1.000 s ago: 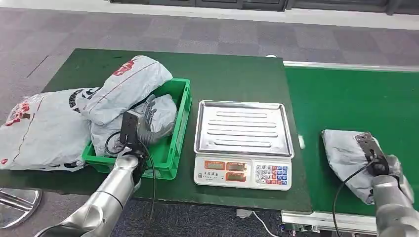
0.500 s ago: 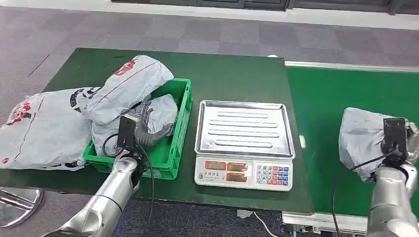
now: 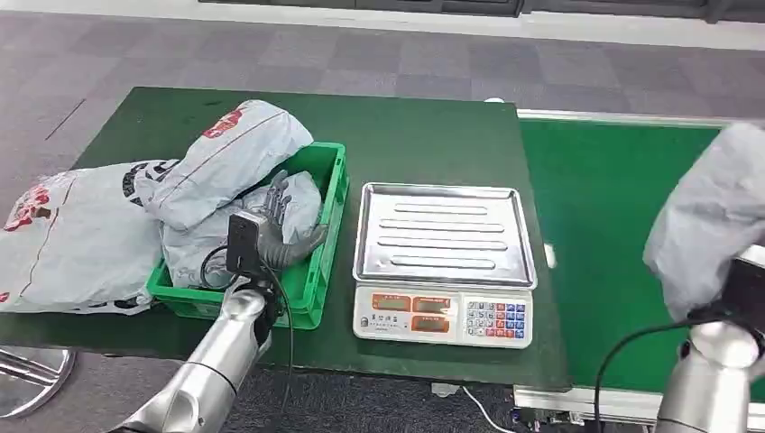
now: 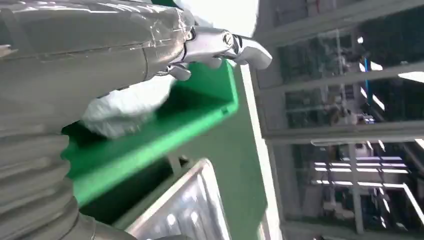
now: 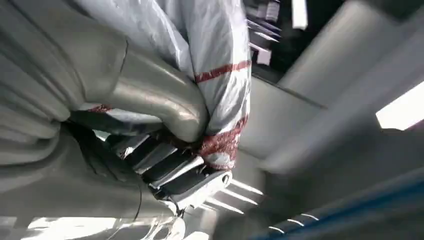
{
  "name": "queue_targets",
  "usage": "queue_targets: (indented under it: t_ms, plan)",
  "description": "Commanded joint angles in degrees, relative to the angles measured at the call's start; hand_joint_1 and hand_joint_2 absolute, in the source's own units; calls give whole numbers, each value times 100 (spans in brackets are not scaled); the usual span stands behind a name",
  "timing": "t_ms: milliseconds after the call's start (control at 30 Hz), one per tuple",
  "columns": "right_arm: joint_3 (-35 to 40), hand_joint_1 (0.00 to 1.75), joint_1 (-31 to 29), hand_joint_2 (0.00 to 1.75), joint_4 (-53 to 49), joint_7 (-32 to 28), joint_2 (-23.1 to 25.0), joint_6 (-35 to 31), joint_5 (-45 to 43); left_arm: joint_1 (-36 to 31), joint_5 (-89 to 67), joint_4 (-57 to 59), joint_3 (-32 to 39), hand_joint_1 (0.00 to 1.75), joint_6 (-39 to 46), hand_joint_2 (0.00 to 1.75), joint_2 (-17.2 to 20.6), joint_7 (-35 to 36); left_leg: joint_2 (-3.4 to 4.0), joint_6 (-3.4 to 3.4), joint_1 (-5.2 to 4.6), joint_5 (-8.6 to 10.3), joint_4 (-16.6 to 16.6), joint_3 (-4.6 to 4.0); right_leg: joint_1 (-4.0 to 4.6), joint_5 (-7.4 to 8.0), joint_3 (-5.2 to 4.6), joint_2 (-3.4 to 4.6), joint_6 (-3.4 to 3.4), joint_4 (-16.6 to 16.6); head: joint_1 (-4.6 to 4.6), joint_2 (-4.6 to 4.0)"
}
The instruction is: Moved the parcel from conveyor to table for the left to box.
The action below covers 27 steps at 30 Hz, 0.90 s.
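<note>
The soft grey plastic-wrapped parcel (image 3: pixel 713 212) with red print is gripped by the right hand (image 5: pixel 150 125), thumb and fingers (image 5: pixel 175 172) wrapped around it, above the green conveyor belt (image 3: pixel 613 198) at about three o'clock. Its long axis runs roughly upright. The dark green counter (image 3: pixel 424 135) lies toward nine o'clock, past the steel weighing scale (image 3: pixel 444 262). The left hand (image 3: pixel 280 236), fingers spread and holding nothing, hovers at the green plastic crate (image 3: pixel 316 271), nearer the drop area.

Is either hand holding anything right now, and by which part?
The right hand grips the grey parcel by a bunched, red-printed end, held above the conveyor. The left hand holds nothing, fingers spread over the green crate.
</note>
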Motion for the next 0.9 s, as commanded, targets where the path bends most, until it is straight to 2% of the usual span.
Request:
queue_targets:
  t_ms: [33, 67, 100, 133, 167, 267, 300, 367, 400, 467, 500, 633, 800, 833, 867, 900]
  plan:
    - [3900, 175, -2208, 175, 1852, 1266, 267, 229, 2829, -214, 187, -87, -487, 0, 116, 175, 21, 33, 110, -22, 1, -9, 11, 5, -1, 30, -30, 115, -3, 9, 0, 0]
    - [4055, 175, -2288, 175, 2034, 1461, 289, 345, 3009, -201, 201, -97, -493, 0, 154, 175, 24, 33, 138, -28, 5, -6, 9, 7, 2, 45, -34, 144, -5, 6, 0, 0]
    - [4330, 175, -2465, 175, 2530, 1652, 428, 343, 3104, -176, 219, -108, -503, 0, 172, 175, 36, 33, 121, -35, 11, 3, 3, 7, 7, 47, -32, 127, -6, -2, 0, 0]
    - [4378, 175, -2541, 175, 2799, 1776, 506, 814, 2848, -195, 223, 19, -494, 0, 204, 175, 34, 33, 152, -45, 16, 7, -4, 16, 12, 59, -31, 156, -13, -12, -2, 0]
    - [4512, 175, -2669, 175, 3155, 1882, 560, 1062, 2838, -206, 240, 79, -479, 0, 229, 175, 33, 33, 124, -32, 14, 12, -3, 16, 11, 46, -22, 126, -12, -7, 0, 0]
    - [4693, 175, -2950, 175, 3975, 2179, 754, 1777, 2680, -258, 310, 168, -446, 0, 177, 175, 44, 33, 106, -42, 27, 24, -12, 21, 21, 48, -11, 108, -15, -16, -2, 0]
    - [4652, 175, -3145, 175, 4606, 2406, 891, 2953, 2159, -355, 252, 340, -503, 0, 206, 175, 61, 33, 81, -33, 27, 26, -1, 9, 23, 41, -18, 83, -16, -5, -2, 0]
    - [4723, 175, -3149, 175, 4772, 2348, 911, 2859, 2126, -404, 258, 387, -495, 0, 200, 175, 64, 33, 68, -42, 31, 30, -7, 14, 26, 41, -9, 72, -17, -11, -2, 0]
    - [4723, 175, -3149, 175, 4772, 2348, 911, 2859, 2126, -404, 258, 387, -495, 0, 200, 175, 64, 33, 37, -33, 29, 34, 1, -3, 25, 36, -17, 40, -14, -2, 0, 0]
    - [4684, 175, -3283, 175, 5223, 2349, 908, 4194, 1444, -580, 238, 749, -556, 0, 44, 175, 59, 33, 22, -45, 31, 35, -5, 8, 26, 32, -4, 30, -15, -7, -2, 0]
    - [4858, 175, -3296, 175, 5391, 2389, 866, 4399, 1476, -608, 282, 753, -513, 0, 17, 175, 49, 33, 4, -36, 27, 41, 4, -12, 22, 31, -21, 12, -15, 4, -2, 0]
    - [5330, 175, -3252, 175, 5886, 2432, 842, 4786, 1514, -620, 391, 941, -403, 0, -126, 175, 58, 33, -10, -38, 31, 40, -2, -13, 26, 32, -13, 0, -16, -8, 0, 0]
    - [5377, 175, -3246, 175, 5901, 2296, 845, 4920, 1294, -633, 387, 989, -369, 0, -179, 175, 55, 33, -5, -39, 26, 38, 0, -19, 21, 29, -21, 4, -14, -5, 0, 0]
    - [5431, 175, -3244, 175, 5802, 2234, 844, 4783, 1228, -605, 361, 954, -343, 0, -129, 175, 71, 33, -7, -36, 26, 40, 1, -25, 21, 29, -27, 1, -14, -4, 0, 0]
    - [5437, 19, -3239, 175, 5710, 2178, 850, 4626, 1205, -586, 344, 926, -327, 0, -104, 175, 85, 33, -4, -44, 28, 39, -2, -17, 23, 29, -21, 5, -16, -7, 0, 0]
    - [5386, 0, -3209, 175, 5401, 2088, 865, 4392, 959, -538, 308, 874, -283, 0, -59, 175, 133, 33, -5, -40, 26, 40, 0, -21, 22, 29, -26, 3, -15, -5, 0, 0]
